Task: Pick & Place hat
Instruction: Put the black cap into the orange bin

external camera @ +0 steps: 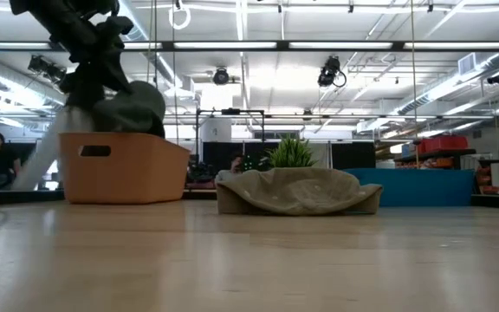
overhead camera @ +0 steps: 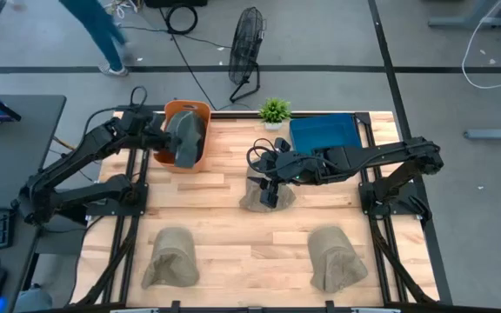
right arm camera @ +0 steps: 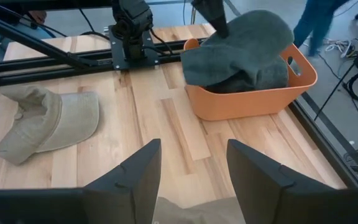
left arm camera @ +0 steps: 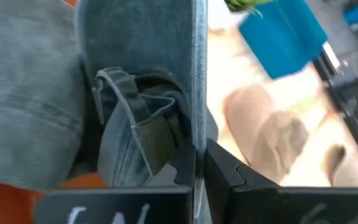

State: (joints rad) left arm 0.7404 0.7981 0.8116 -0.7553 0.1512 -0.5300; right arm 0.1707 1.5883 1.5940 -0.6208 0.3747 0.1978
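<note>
From above, the left gripper pinches a grey cap over the orange bin, while the right gripper hangs spread above a tan cap mid-table. At table height the grey cap droops into the bin, whose inside is hidden. The left wrist view shows fingers clamped on the cap's brim; the right wrist view shows its fingers parted, the bin ahead.

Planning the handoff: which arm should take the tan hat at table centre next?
Right. The right gripper hangs open directly above the centre tan hat, while the left gripper is shut on the grey hat over the orange bin.
</note>
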